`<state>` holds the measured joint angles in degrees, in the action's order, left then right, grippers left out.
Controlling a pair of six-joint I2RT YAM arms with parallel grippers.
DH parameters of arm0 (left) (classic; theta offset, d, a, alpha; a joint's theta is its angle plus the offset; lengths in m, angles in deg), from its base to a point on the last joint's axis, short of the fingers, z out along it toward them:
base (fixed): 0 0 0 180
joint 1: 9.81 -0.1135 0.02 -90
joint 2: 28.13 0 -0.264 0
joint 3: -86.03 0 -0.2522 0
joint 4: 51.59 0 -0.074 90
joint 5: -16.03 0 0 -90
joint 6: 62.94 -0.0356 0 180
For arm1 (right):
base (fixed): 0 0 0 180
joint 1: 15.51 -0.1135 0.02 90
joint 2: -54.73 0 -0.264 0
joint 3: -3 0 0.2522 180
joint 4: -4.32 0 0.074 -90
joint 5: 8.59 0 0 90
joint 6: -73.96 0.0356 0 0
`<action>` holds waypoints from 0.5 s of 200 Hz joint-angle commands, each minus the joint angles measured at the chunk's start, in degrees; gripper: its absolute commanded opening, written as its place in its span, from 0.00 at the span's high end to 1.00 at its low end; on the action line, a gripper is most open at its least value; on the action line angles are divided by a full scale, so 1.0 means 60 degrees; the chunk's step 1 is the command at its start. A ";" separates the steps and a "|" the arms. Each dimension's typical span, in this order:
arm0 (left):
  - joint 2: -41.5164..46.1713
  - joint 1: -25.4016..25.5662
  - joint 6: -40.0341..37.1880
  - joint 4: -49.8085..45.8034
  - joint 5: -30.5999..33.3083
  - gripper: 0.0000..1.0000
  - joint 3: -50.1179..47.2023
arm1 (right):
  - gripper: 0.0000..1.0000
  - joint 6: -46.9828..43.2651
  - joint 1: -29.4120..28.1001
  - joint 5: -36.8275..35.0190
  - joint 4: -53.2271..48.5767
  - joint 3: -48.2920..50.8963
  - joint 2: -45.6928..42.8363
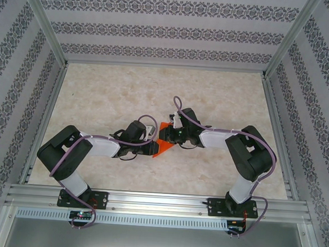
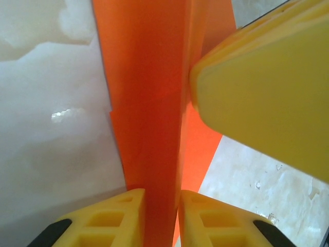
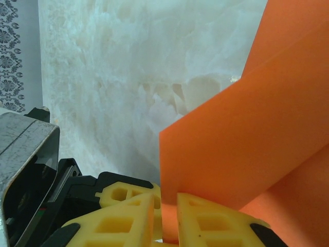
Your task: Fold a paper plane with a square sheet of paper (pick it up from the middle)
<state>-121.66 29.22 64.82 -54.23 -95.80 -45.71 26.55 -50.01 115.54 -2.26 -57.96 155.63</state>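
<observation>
Left fingertips (image 2: 128,218): seen at the bottom edge of the left wrist frame, yellow pads set close on either side of an upright orange fold; contact with the paper cannot be told, so whether it is pinched or just released is left open.
Left gripper (image 1: 150,148): placed at centre of the top frame, at the lower-left edge of the orange shape.
Paper (image 1: 164,140): found at mid-table in the top frame, partly folded, small and angular, held up between the two grippers and largely hidden by them.
Paper, left wrist view (image 2: 154,103): a tall folded strip is seen running from top centre down to the pads, with a second layer spread to the right; it is judged to be held upright so a centre crease can be set.
Right fingertips (image 3: 200,221): seen at the bottom centre of the right wrist frame, nearly closed, with the lower corner of an orange flap (image 3: 241,139) caught in the narrow gap; the paper is judged gripped.
Right gripper (image 1: 174,136): placed just right of centre in the top frame, reaching in from the right arm and meeting the left one over the paper.
Yellow pad at upper right of left wrist frame (image 2: 267,98): taken as a finger of the right gripper, pressed close beside the fold, presumably steadying the sheet.
Table (image 1: 110,91): pale marbled surface, seen behind the paper in both wrist frames.
Stage, judged: mid-fold, plane not yet finished.
Risk, judged: thin paper could slip or tear if the arms pull apart.
</observation>
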 commanded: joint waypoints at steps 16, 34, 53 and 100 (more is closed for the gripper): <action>-0.0286 -0.0066 -0.0320 -0.0029 -0.0247 0.85 0.0119 | 0.80 0.0092 0.0005 -0.0210 0.0024 -0.0262 0.0095; -0.0304 -0.0048 -0.0342 -0.0043 -0.0241 0.90 0.0116 | 0.80 0.0066 -0.0006 -0.0225 -0.0028 -0.0263 0.0074; -0.0300 -0.0055 -0.0382 -0.0065 -0.0261 0.94 0.0135 | 0.79 0.0051 -0.0003 -0.0227 -0.0057 -0.0245 0.0087; -0.0427 -0.0074 -0.0009 -0.0004 -0.0285 0.98 0.0094 | 0.77 0.0032 0.0001 -0.0161 -0.0071 -0.0310 -0.0031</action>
<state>-122.60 29.20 63.61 -54.21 -96.65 -45.66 26.53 -49.99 115.10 -2.96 -58.05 155.61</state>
